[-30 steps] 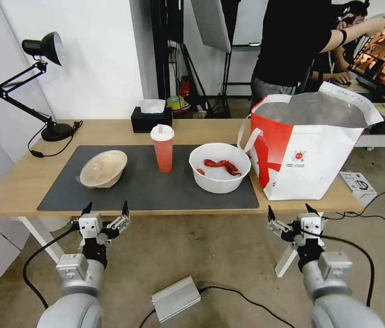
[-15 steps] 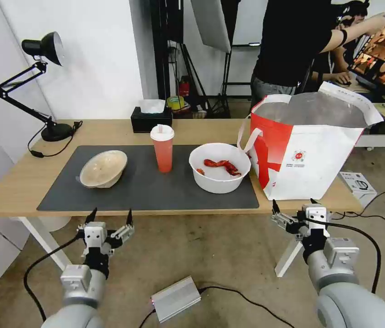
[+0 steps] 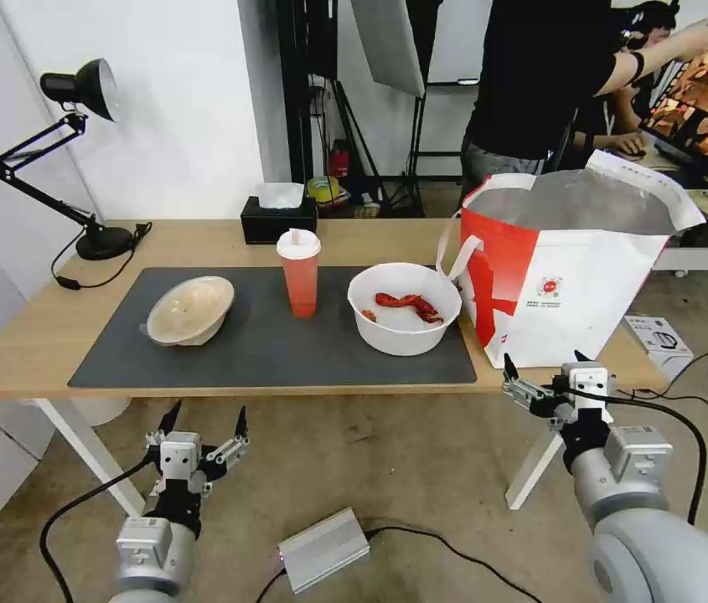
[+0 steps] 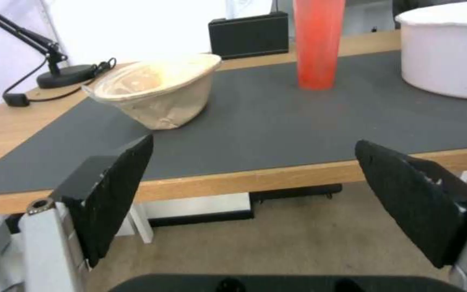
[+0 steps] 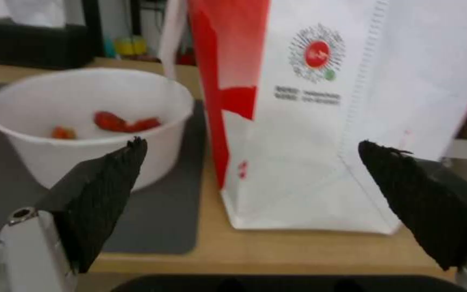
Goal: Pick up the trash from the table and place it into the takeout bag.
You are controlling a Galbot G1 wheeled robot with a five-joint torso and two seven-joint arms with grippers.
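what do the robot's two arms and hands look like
Both arms are rounded silver-grey metal tubes with boxy grey wrist modules and a looping black cable each. The left hand and right hand have white-and-silver bodies with two pointed black fingers faced in textured pads.

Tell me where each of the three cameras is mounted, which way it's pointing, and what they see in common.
Head view: from the robot's head, down at the table; left gripper and right gripper, both open, below its front edge.
Left wrist view: past open fingers toward the beige bowl.
Right wrist view: toward the takeout bag.
Shared: white bowl.
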